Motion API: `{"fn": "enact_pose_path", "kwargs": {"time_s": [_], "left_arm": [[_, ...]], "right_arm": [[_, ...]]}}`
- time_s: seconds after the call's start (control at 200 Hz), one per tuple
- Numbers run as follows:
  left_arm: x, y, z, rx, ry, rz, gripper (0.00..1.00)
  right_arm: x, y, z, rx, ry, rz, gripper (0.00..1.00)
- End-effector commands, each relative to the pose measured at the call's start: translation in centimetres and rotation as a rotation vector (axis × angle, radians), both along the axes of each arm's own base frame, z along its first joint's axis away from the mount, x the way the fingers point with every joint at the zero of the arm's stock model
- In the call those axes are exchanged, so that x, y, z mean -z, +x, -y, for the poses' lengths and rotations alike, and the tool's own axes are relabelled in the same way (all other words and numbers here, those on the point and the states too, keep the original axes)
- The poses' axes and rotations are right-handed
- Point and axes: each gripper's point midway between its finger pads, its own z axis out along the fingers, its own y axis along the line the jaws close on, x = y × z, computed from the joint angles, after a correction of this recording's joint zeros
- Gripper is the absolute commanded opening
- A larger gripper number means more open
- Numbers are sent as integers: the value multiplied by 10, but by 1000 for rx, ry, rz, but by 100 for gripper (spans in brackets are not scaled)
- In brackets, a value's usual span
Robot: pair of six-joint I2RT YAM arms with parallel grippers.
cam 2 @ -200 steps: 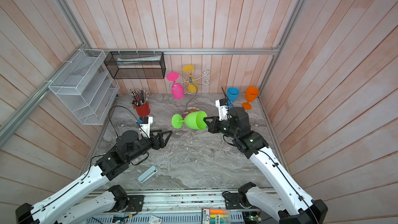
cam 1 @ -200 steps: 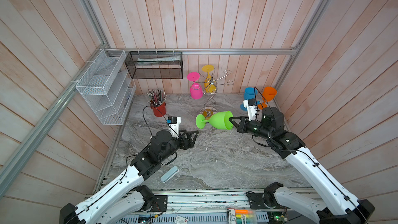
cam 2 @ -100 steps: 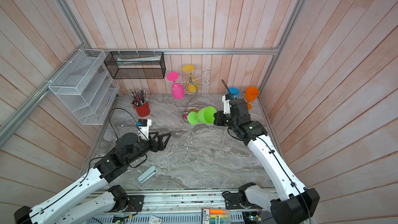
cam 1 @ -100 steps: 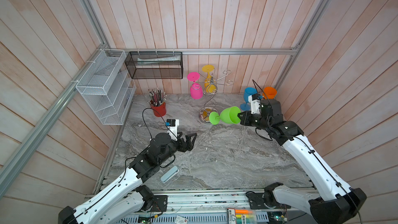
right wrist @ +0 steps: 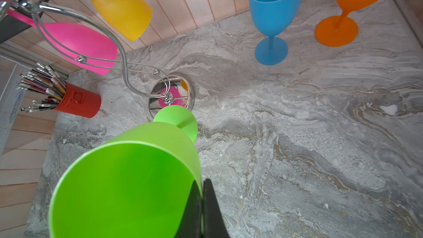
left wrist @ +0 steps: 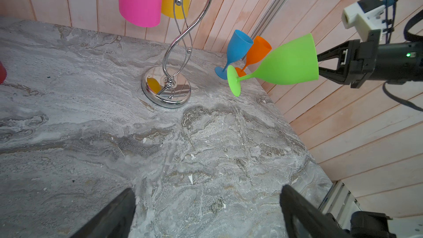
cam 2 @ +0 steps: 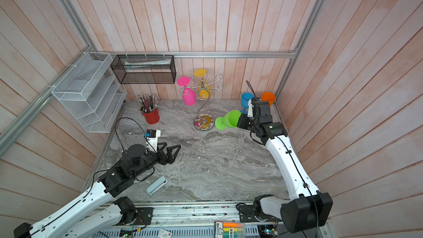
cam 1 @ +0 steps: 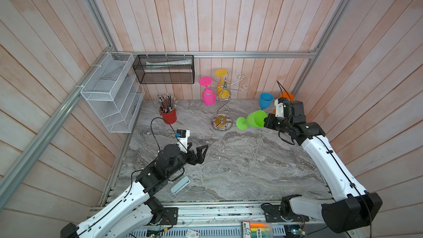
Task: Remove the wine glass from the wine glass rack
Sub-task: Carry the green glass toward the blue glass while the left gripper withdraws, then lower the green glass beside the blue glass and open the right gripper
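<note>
One green wine glass (cam 1: 255,120) hangs sideways in the air beside the wine glass rack (cam 1: 223,108), clear of its hooks, foot toward the chrome base. The right tool (cam 1: 265,120) pinches its rim, likely for carrying it away. The left tool (cam 1: 201,153) gapes wide and empty over the bench (cam 1: 240,168). Right wrist hardware half hides an orange glass (cam 1: 286,95).

green wine glass (cam 1: 256,119) sideways in air, beside upright chrome wine glass rack (cam 1: 220,123)
</note>
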Motion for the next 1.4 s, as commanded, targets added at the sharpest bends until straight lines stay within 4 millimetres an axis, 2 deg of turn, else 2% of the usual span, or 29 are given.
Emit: {"fn": "enact_pose_path", "kwargs": {"time_s": [0.0,0.16,0.65,0.865,0.985,1.105,1.395], "left_arm": [[7,-5,-2,25,27,8,100],[9,-8,0,43,25,7,100],[13,-5,12,82,32,-18,100],[11,0,21,106,39,-22,100],[12,3,25,115,41,-29,100],[15,7,34,136,57,-45,99],[5,19,50,169,66,-50,99]], "right_arm": [[5,5,23,64,-55,-30,0],[21,12,54,142,-80,-72,0],[60,32,122,257,-155,-190,0],[73,44,131,271,-184,-232,0],[74,48,145,320,-209,-239,0],[83,53,145,319,-207,-260,0],[90,62,182,418,-301,-310,0]]}}
